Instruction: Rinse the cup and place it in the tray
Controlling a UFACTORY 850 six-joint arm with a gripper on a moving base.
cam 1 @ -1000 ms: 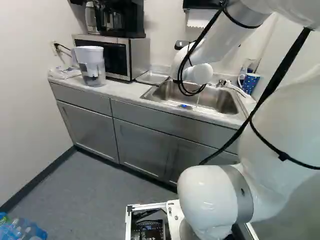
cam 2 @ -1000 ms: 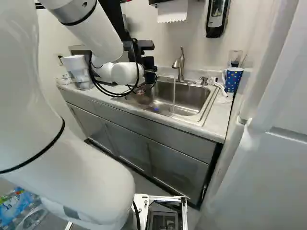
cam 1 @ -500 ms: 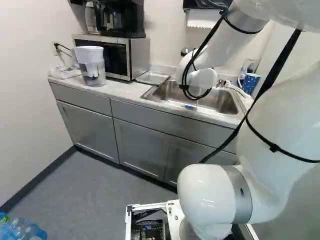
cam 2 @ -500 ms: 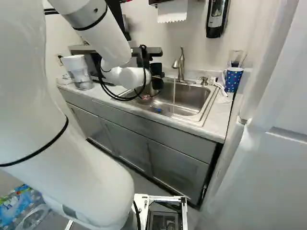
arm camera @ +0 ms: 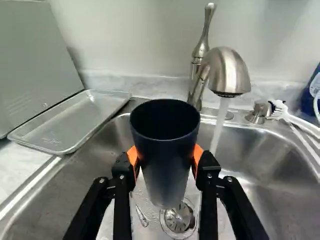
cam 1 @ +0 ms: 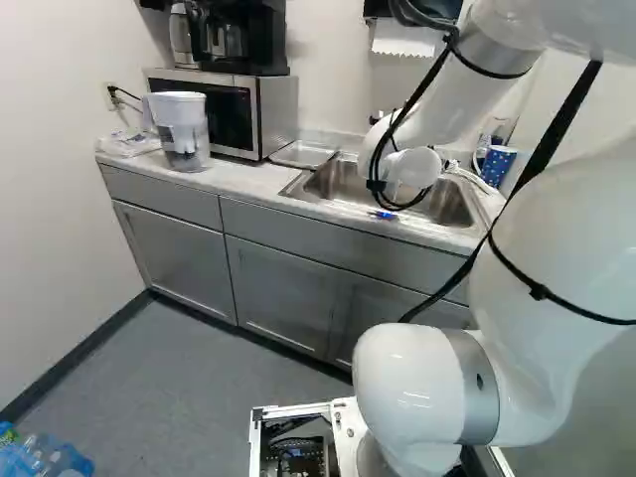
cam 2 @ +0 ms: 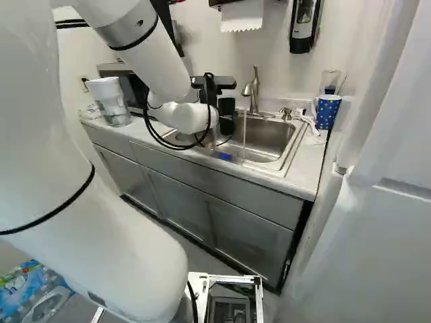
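Tool (cam 2: 225, 120) has the dark cup (arm camera: 167, 150) gripped btwn its orange pads (arm camera: 132, 156), one per side, spread approx. a cup's width. Cup is over the sink (arm camera: 280, 200), mouth up, w/ its base above the drain (arm camera: 177, 218) in the wrist view. Faucet (arm camera: 227, 75) is running; water (arm camera: 220, 125) falls just beside the cup, not into it. Metal tray (arm camera: 65, 130) sits on tabletop (cam 1: 234, 181) next to the sink, nr. the microwave (cam 1: 273, 109); cup is apart from it. On sink's other side: brush (arm camera: 279, 107) & dotted blue mug (cam 2: 328, 111), at R of the right base view.
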